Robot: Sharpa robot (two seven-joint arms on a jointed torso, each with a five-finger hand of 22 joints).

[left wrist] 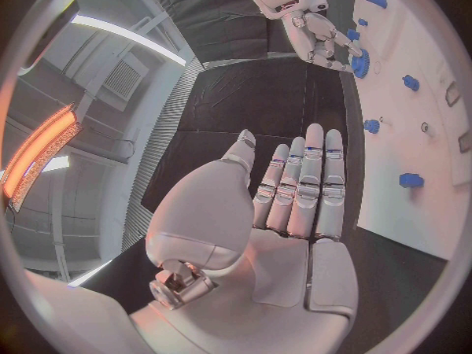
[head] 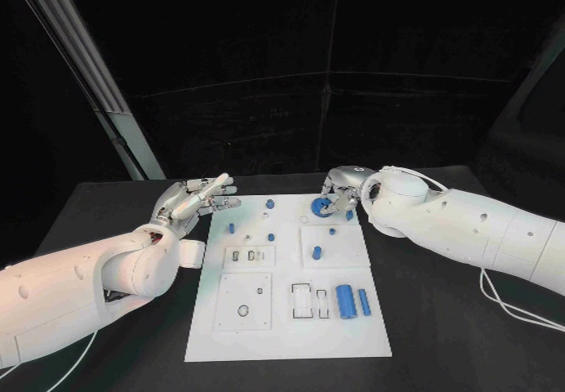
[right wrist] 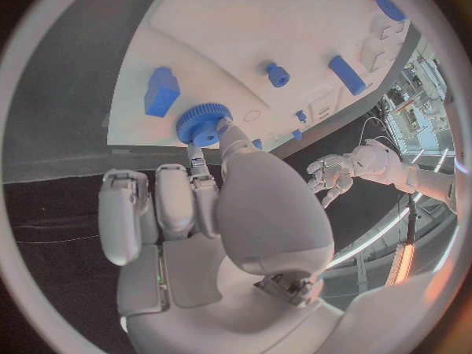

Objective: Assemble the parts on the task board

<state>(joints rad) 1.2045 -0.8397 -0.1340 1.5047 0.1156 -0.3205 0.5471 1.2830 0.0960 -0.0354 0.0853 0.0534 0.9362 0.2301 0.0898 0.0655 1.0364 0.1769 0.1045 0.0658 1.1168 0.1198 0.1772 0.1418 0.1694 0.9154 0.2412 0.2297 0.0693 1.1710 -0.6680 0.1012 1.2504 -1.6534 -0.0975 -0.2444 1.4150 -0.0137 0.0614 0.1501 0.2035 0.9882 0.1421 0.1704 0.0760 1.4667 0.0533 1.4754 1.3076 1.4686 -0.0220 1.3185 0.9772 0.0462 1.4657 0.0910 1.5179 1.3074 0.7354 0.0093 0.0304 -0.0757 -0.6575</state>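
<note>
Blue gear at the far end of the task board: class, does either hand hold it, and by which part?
The right hand pinches the blue gear at its toothed rim. The left hand holds nothing, its fingers straight.

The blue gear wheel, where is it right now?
In the head view the blue gear wheel sits at the task board's far edge, right of middle, at the fingertips of the right hand, which touches it.
</note>
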